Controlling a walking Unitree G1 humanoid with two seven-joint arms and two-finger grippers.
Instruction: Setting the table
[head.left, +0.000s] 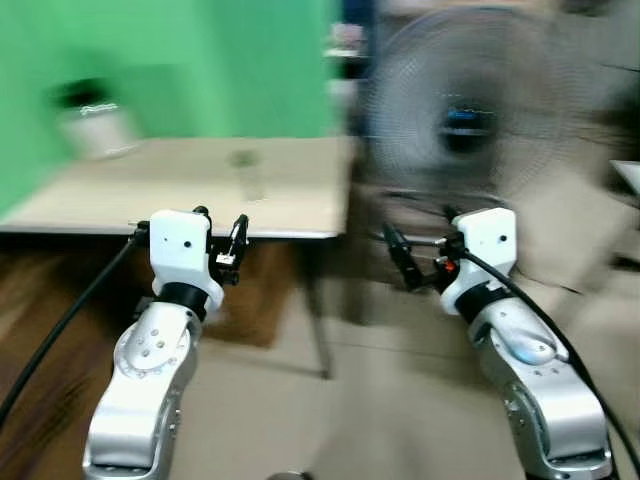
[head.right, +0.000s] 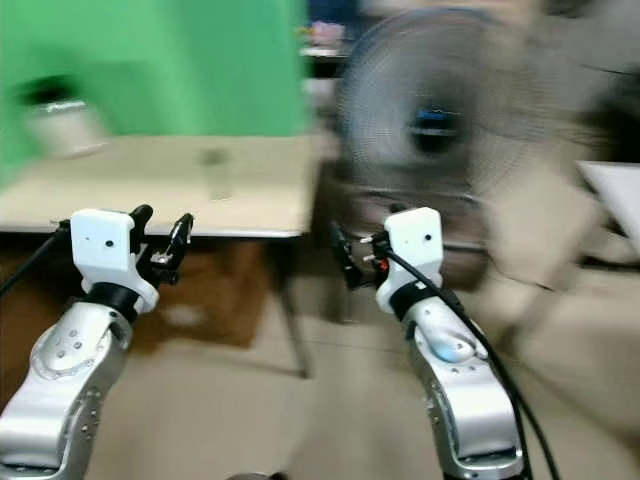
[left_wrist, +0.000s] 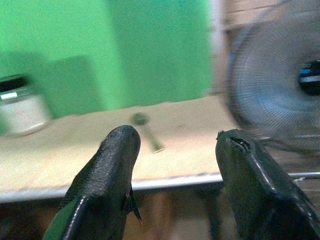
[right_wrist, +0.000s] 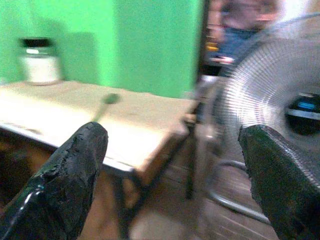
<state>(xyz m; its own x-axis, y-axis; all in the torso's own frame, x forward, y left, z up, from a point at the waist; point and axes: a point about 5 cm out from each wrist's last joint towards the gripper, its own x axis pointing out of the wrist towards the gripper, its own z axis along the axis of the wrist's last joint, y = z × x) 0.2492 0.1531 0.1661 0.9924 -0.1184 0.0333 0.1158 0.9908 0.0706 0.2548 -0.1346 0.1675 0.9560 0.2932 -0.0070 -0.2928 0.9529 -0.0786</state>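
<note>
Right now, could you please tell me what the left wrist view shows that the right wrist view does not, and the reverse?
Left wrist view's own: the left gripper, fingers open, facing the table front edge squarely. Right wrist view's own: the right gripper, fingers wide open, a blurred person standing beyond the fan, and the table leg. Shared: the black-lidded jar, a spoon-like utensil lying on the tabletop, the green wall and the fan.
</note>
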